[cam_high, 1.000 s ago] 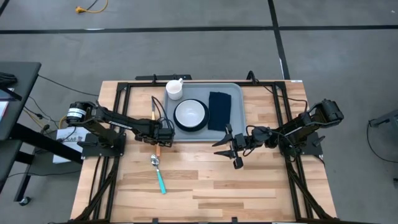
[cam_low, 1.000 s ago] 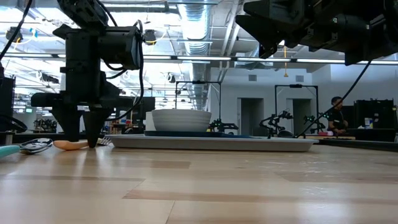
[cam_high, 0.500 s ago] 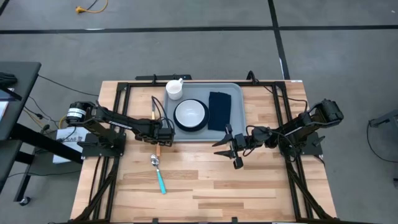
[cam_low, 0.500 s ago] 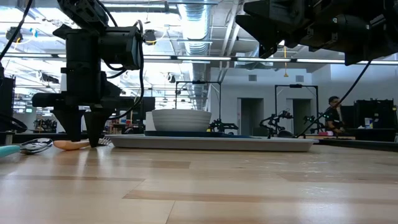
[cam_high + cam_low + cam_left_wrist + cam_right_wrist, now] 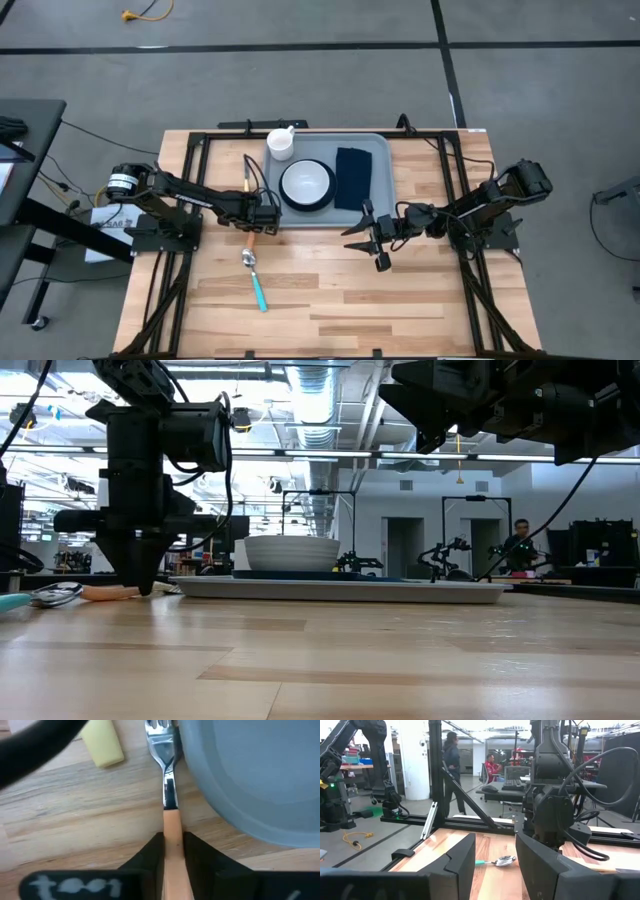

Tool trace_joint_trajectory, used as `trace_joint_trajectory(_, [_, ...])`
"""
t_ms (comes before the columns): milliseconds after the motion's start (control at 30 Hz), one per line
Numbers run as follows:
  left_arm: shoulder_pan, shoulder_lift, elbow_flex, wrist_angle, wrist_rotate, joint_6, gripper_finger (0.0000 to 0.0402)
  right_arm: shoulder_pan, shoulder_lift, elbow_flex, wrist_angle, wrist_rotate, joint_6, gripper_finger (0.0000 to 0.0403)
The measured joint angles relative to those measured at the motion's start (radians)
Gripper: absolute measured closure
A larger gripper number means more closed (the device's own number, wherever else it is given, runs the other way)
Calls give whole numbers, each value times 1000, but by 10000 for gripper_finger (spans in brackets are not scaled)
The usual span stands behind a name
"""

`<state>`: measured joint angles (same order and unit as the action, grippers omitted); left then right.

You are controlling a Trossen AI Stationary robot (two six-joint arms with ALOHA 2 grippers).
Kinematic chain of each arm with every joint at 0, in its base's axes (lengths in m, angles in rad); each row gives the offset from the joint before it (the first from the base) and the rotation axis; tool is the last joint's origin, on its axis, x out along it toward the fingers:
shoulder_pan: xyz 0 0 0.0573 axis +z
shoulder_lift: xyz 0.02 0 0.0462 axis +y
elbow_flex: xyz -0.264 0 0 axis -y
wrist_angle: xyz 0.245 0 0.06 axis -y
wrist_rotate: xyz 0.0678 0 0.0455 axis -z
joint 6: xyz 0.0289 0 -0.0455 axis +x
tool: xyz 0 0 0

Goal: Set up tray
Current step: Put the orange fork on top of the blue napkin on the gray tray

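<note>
Overhead first: my left gripper [image 5: 258, 225] sits just off the tray's [image 5: 378, 160] near-left corner, and where its fingers stood spread either side of the orange-handled fork [image 5: 249, 190] a moment ago, they have now drawn in on the handle. I read that as the grasp for bringing the fork onto the tray. The tray lies toward the table's far edge, its long axis across the table from left to right, with a white bowl on a dark plate [image 5: 306, 184] left of centre, a dark napkin [image 5: 352, 176] to the right, and a white cup [image 5: 281, 142] at its far-left corner. A teal-handled spoon [image 5: 256, 282] lies loose on the wood nearer me. My right gripper [image 5: 372, 238] waits off the tray's near edge, fingers apart, holding nothing.

Table-level view: the left gripper [image 5: 135, 582] comes straight down, its tips pinched together on the orange handle, where before they straddled it. The tray [image 5: 420, 592] lies flat, seen along its long side.

Left wrist view: both fingers [image 5: 150, 857] clamp the handle of the fork [image 5: 169, 785], whose tines point away and sit against the tray's rounded corner [image 5: 250, 775].

Right wrist view: open fingers [image 5: 540, 855], with the spoon [image 5: 501, 861] beyond them.
</note>
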<state>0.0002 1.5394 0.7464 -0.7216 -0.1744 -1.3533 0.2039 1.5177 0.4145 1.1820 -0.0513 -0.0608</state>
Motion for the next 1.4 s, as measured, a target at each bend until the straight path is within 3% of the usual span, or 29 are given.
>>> trace_joint_trajectory(633, [0, 0, 0, -8, -25, -19, 355, 0, 0, 0, 0, 0, 0, 269])
trace_joint_trajectory(900, [0, 0, 0, -111, -48, -42, 355, 0, 0, 0, 0, 0, 0, 269])
trace_joint_trajectory(1200, [1, 0, 1, -119, -59, -46, 355, -3, 0, 0, 0, 0, 0, 269])
trace_joint_trajectory(1400, [1, 0, 66, -213, -54, -23, 355, -3, 0, 0, 0, 0, 0, 269])
